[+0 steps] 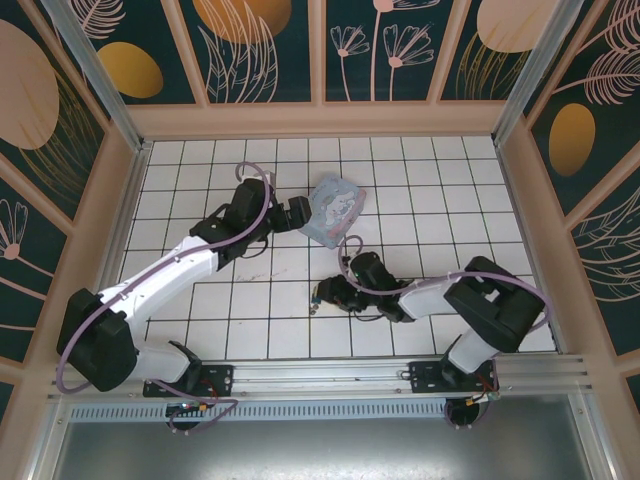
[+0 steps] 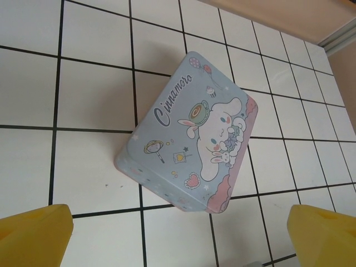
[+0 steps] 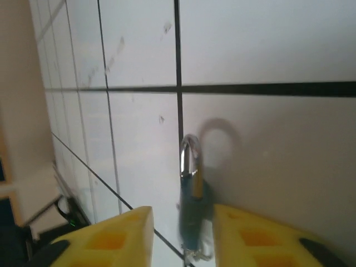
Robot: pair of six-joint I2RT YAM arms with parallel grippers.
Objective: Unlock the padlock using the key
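The padlock (image 3: 192, 214) sits edge-on between the fingers (image 3: 119, 233) of the right gripper (image 3: 183, 211), its blue body low between them and its thin shackle (image 3: 189, 156) reaching out past the tips, throwing a looped shadow on the white tile behind. The shackle looks seated in the body, so the lock appears not yet opened, though the picture is blurred. The right jaws stand narrow around the lock, but a sliver of tile shows between one finger and the body, so whether they actually pinch it cannot be told. A small metal glint hangs at the lock's near end; whether that is the key is unclear, and no key can be picked out elsewhere. From above, the right gripper (image 1: 322, 294) lies low over the tiled table (image 1: 200, 170) well to the left of its own base. The left gripper (image 2: 181, 222) is well apart from it, jaws wide and empty, hovering beside a cartoon-printed tin (image 2: 189, 133). If that glint is the key, the task is at a late stage: the key is already at the lock, while turning it remains.
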